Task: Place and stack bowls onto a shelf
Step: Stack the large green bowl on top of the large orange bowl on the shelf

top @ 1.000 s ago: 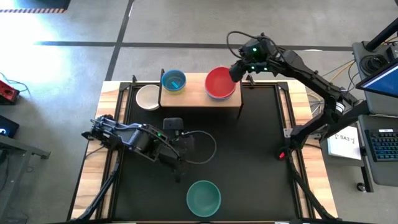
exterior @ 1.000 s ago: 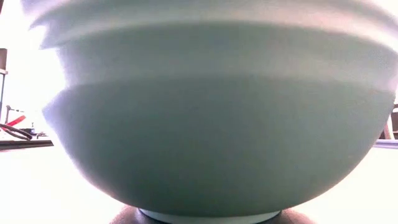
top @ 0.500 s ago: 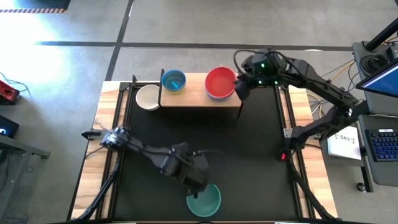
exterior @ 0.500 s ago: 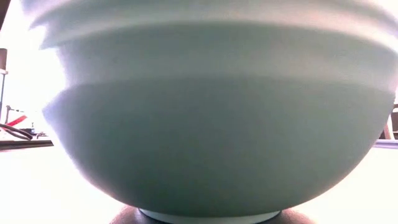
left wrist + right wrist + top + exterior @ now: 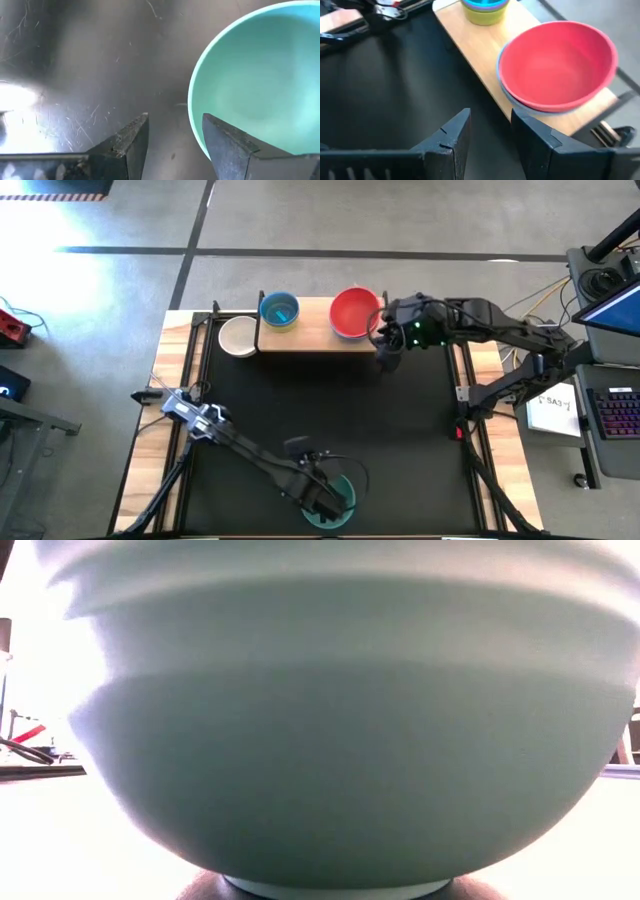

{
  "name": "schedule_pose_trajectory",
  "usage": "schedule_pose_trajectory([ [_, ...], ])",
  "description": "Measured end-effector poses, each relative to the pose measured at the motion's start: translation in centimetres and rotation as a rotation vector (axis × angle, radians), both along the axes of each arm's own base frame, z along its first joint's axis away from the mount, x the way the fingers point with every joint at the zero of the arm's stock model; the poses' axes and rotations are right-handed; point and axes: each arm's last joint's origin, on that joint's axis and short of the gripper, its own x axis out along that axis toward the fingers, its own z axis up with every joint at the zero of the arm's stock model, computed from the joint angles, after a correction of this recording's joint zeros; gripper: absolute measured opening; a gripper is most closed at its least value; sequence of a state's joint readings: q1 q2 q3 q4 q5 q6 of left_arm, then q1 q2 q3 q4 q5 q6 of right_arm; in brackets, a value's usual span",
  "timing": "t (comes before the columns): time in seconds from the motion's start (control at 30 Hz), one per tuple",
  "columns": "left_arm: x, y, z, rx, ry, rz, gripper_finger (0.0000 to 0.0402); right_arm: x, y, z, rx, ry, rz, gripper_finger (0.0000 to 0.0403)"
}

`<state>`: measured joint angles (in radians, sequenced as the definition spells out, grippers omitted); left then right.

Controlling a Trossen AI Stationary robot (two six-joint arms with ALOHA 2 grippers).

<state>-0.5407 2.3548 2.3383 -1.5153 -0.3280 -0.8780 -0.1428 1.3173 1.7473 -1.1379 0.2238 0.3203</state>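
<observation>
The teal bowl (image 5: 347, 492) stands on its base near the table's near edge and fills the low view (image 5: 340, 740). My left gripper (image 5: 322, 500) hangs open over the bowl's left rim (image 5: 192, 107); one finger is over the bowl, the other outside. The wooden shelf (image 5: 315, 332) at the far edge carries a small blue-topped stack (image 5: 279, 310) and a red bowl (image 5: 557, 62) nested on a lavender-blue one. My right gripper (image 5: 490, 125) is open beside the shelf's right end (image 5: 386, 352).
A white bowl (image 5: 238, 336) sits on the table at the shelf's left end. Between the shelf and the teal bowl lies the bare black tabletop (image 5: 400, 430). Wooden strips (image 5: 175, 360) edge the table on both sides.
My left arm swung out from the table's left middle toward the near edge and came over the teal bowl. My right gripper drew away from the red bowl's right rim, moving toward the near edge and down beside the shelf's right end. The bowls stayed put.
</observation>
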Motion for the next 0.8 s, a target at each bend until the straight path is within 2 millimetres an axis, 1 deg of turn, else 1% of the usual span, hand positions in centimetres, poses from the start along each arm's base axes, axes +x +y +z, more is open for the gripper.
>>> schedule_pose_trajectory([
  [0.13,0.3,-0.1,-0.9,0.010,0.011,0.001,0.0167,-0.1,1.0,-0.2,-0.008,0.028,-0.008,0.0130],
  [0.33,0.8,-0.3,-1.0,-0.028,-0.024,0.003,0.0167,-0.1,2.0,-0.3,-0.001,0.036,0.026,0.0134],
  [0.47,0.9,-0.2,-0.9,-0.030,-0.024,0.003,0.0167,-0.1,2.1,-0.3,-0.001,0.046,0.030,0.0133],
  [0.8,1.2,0.1,-1.8,-0.041,-0.019,0.029,0.0167,-0.2,2.1,-0.4,-0.001,0.056,0.032,0.0128],
])
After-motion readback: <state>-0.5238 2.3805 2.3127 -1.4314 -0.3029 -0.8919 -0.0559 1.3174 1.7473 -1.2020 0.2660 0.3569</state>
